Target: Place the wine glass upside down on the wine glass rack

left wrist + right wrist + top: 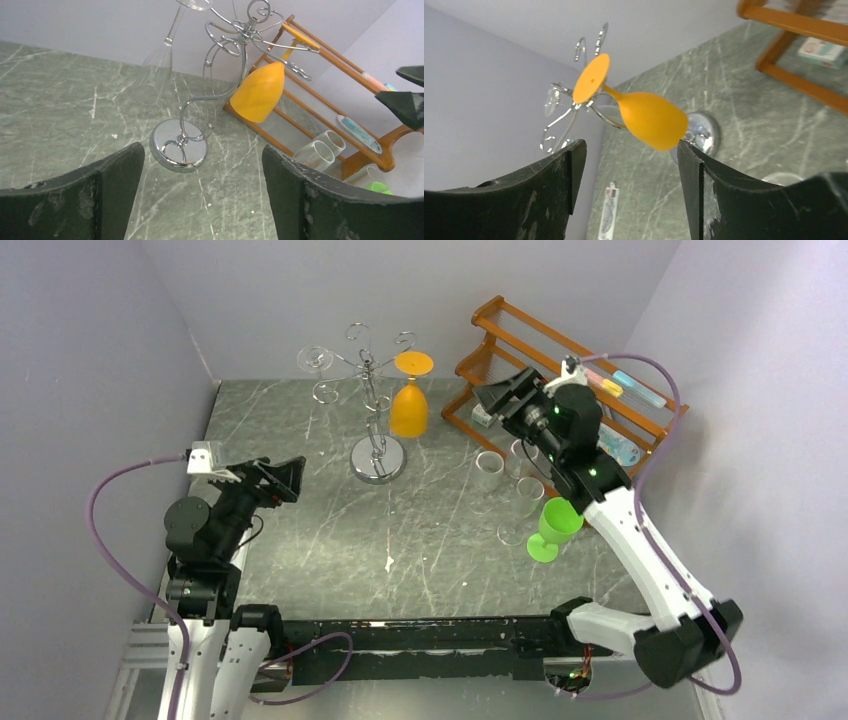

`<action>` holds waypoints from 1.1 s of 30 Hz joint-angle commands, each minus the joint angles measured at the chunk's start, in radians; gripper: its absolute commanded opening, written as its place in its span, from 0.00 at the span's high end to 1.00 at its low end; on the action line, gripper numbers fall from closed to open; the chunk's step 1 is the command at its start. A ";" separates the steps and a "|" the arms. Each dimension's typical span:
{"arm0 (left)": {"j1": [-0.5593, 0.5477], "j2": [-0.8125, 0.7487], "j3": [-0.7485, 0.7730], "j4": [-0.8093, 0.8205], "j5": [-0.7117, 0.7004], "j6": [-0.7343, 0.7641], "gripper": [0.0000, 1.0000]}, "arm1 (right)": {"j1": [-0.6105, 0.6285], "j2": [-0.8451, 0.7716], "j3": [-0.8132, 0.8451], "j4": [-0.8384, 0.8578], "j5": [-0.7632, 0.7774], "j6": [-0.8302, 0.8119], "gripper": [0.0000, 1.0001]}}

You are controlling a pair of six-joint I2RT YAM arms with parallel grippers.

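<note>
At the left edge, our left gripper (296,480) sits spread wide and empty, with an open stretch of worktop (300,540) ahead of it. Next comes the one wine glass rack (371,380), near the back wall, carrying two glasses: one clear glass (159,65) on a left arm and the orange wine glass (409,408) hanging upside down on a right arm. Just right of it, our right gripper (498,390) is wide and empty. Further right stand several clear glasses (490,468), crowded together, one green glass (555,525), and one wooden shelf (520,340) by the right wall.
</note>
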 commanded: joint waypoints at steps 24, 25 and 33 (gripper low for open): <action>0.002 0.018 0.052 -0.040 -0.015 0.010 0.08 | 0.243 0.038 -0.139 -0.308 0.443 -0.258 0.36; 0.001 0.018 0.051 -0.040 -0.016 0.009 0.08 | 0.243 0.048 -0.142 -0.299 0.447 -0.262 0.36; 0.001 0.028 0.047 -0.039 -0.029 -0.011 0.11 | 0.242 0.163 -0.130 -0.265 0.426 -0.287 0.55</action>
